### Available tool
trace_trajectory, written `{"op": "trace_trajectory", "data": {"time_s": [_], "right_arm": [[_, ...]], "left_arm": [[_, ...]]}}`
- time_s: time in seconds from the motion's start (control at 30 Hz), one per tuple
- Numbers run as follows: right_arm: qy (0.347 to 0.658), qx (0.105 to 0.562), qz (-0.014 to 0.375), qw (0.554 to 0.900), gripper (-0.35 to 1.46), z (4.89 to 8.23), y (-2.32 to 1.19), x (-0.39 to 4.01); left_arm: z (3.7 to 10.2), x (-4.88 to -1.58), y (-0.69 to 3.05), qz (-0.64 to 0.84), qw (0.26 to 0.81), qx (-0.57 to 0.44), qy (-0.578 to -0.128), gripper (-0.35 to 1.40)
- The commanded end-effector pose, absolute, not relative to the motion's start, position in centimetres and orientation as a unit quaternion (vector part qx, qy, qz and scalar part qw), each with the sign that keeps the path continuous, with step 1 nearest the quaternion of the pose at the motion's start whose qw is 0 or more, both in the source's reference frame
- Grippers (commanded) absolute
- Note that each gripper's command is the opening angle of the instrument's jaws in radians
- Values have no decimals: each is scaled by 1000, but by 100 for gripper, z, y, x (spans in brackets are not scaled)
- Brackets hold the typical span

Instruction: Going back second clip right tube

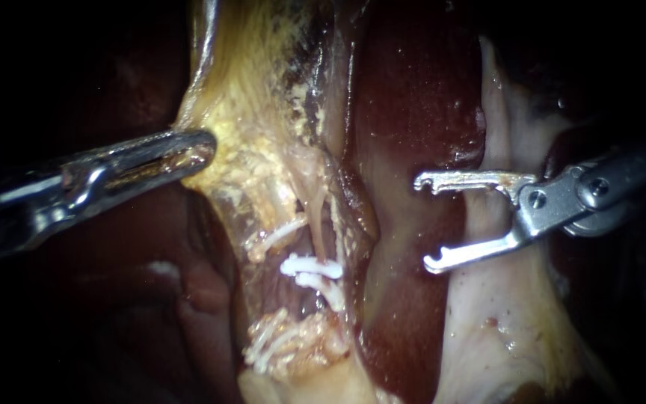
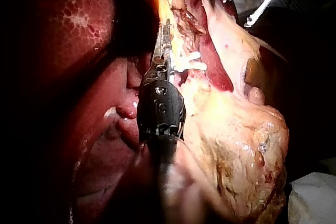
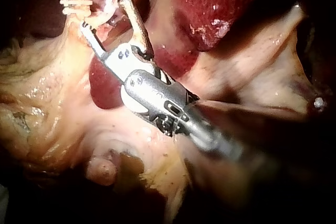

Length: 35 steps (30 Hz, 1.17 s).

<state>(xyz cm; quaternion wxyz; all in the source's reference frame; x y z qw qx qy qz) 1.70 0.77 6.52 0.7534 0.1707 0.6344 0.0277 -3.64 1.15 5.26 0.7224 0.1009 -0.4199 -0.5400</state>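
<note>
Right instrument (image 1: pixel 425 223) jaws gaping wide, holding nothing, over liver (image 1: pixel 413 90) just right of white clips (image 1: pixel 309 268). Left instrument (image 1: pixel 200 150) jaws clamped on yellowish tissue (image 1: pixel 263 161), upper left of clips.

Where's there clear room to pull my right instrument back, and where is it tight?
Free: the bare liver strip between the white clips and the right instrument, and the pale tissue below it. Crowded: around the clips, where the left instrument holds yellow tissue close by.

I find no lettering, label, brand, number or sign that I can read in any view.
</note>
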Motion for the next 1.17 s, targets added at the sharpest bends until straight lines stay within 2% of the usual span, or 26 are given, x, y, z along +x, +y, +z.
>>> {"op": "trace_trajectory", "data": {"time_s": [0.03, 0.4, 0.73, 1.17], "right_arm": [[634, 171, 28, 754, 60, 654, 77, 170], [634, 170, 28, 754, 60, 655, 77, 171], [633, 170, 29, 754, 60, 655, 77, 174], [633, 169, 30, 755, 60, 656, 78, 175]], "left_arm": [[529, -366, 115, -540, 722, 99, -421, -35], [596, -390, 114, -541, 730, 105, -404, -35], [617, -424, 109, -536, 733, 114, -403, -35], [617, -423, 108, -536, 734, 114, -401, -35]]}}
